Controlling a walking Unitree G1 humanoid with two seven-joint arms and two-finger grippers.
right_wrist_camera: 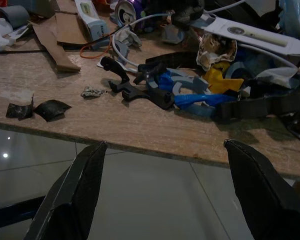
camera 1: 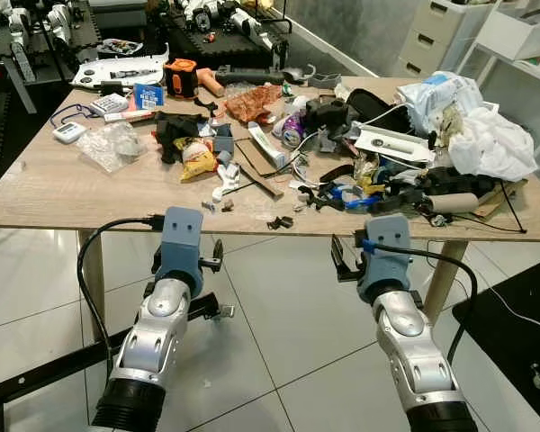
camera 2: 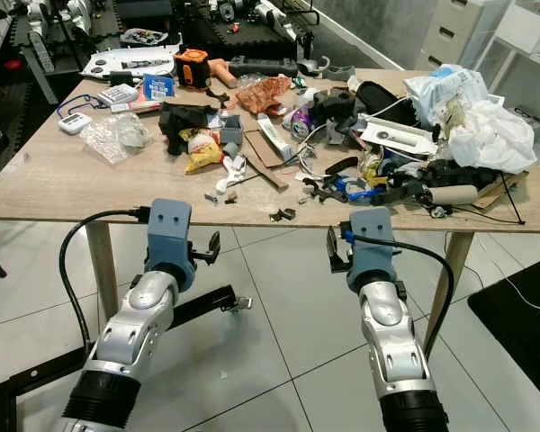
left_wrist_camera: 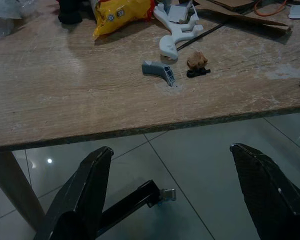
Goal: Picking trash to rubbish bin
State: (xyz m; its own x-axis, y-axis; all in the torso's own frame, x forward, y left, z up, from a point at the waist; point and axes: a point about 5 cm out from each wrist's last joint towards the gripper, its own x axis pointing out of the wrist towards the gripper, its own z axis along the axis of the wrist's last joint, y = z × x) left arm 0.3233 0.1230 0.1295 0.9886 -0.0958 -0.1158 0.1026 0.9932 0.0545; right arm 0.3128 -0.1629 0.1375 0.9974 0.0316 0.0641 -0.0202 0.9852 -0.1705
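Observation:
A wooden table (camera 1: 63, 193) is strewn with trash and tools. A yellow snack packet (camera 1: 196, 160) lies left of centre, clear plastic wrap (camera 1: 112, 144) lies farther left, and white plastic bags (camera 1: 486, 139) are heaped at the right. A purple can (camera 1: 292, 133) lies mid-table. Small black scraps (camera 1: 279, 222) lie near the front edge. My left gripper (left_wrist_camera: 170, 149) is open just above and in front of the table edge, facing a small grey piece (left_wrist_camera: 159, 70) and a brown crumb (left_wrist_camera: 196, 60). My right gripper (right_wrist_camera: 165, 144) is open too, in front of the edge and facing the black scraps (right_wrist_camera: 37, 110).
Both arms (camera 1: 157, 333) reach forward over grey floor tiles. A black wheeled frame (camera 1: 207, 310) lies on the floor under the table. Blue and black plastic parts (right_wrist_camera: 190, 97) pile up right of centre. White shelving (camera 1: 513, 36) stands at the far right.

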